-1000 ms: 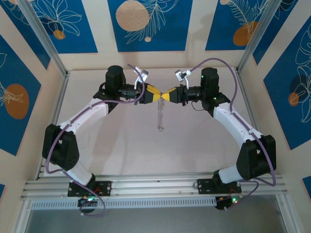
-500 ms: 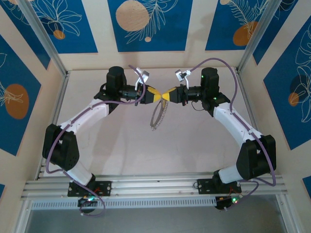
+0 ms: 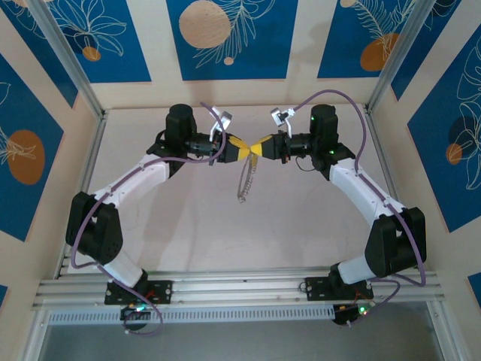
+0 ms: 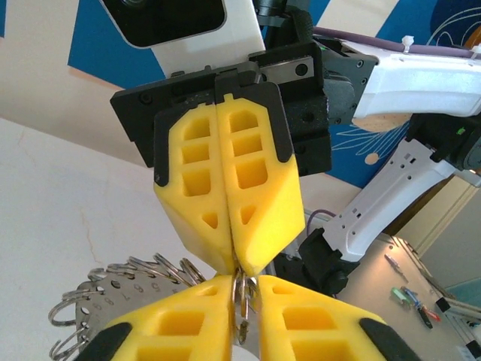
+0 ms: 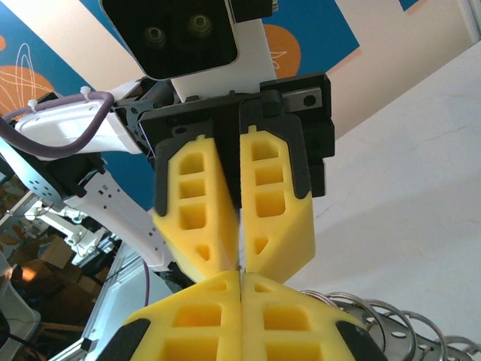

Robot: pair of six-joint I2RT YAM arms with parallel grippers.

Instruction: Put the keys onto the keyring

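My two grippers meet tip to tip above the middle of the table. The keyring is a chain of metal rings (image 3: 244,177) that hangs from where they meet. My left gripper (image 3: 247,150) is shut on a ring (image 4: 245,301) that stands between its yellow fingers (image 4: 173,320). My right gripper (image 3: 256,148) is shut, and its tips (image 4: 248,256) pinch the top of the same ring. In the left wrist view more rings and a numbered metal tag (image 4: 113,289) trail off to the left. In the right wrist view my right gripper (image 5: 240,280) faces the left gripper (image 5: 240,259), with rings (image 5: 376,316) at lower right. The keys are out of view.
The pale table (image 3: 188,218) is walled by a metal frame (image 3: 86,162) and blue patterned panels (image 3: 225,37). Both arms reach in from the near rail (image 3: 240,289), elbows out to the sides.
My left gripper has closed onto the ring. The hanging chain swung to the left and now hangs slanted instead of straight down. The arms have hardly moved.
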